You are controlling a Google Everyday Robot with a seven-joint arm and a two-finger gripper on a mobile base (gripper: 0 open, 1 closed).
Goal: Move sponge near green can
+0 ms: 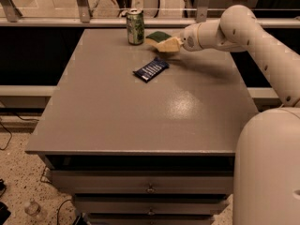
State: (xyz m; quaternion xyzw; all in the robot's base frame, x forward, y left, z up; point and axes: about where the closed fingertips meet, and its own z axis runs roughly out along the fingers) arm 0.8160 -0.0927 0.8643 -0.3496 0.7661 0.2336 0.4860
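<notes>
The green can (135, 26) stands upright near the far edge of the grey table (140, 121), left of centre. The sponge (158, 35), dark green on top with a pale base, is just right of the can at the tip of my gripper (166, 44). The gripper reaches in from the right on the white arm (234, 29), is opening around the sponge low over the table. A small gap separates the sponge from the can. The gripper hides part of the sponge's pale base.
A dark blue wrapped snack bar (151, 69) lies on the table in front of the sponge. A rail with glass panels (84, 3) runs behind the table's far edge. Drawers (150, 187) sit under the tabletop. The robot's white body (269, 172) fills the lower right.
</notes>
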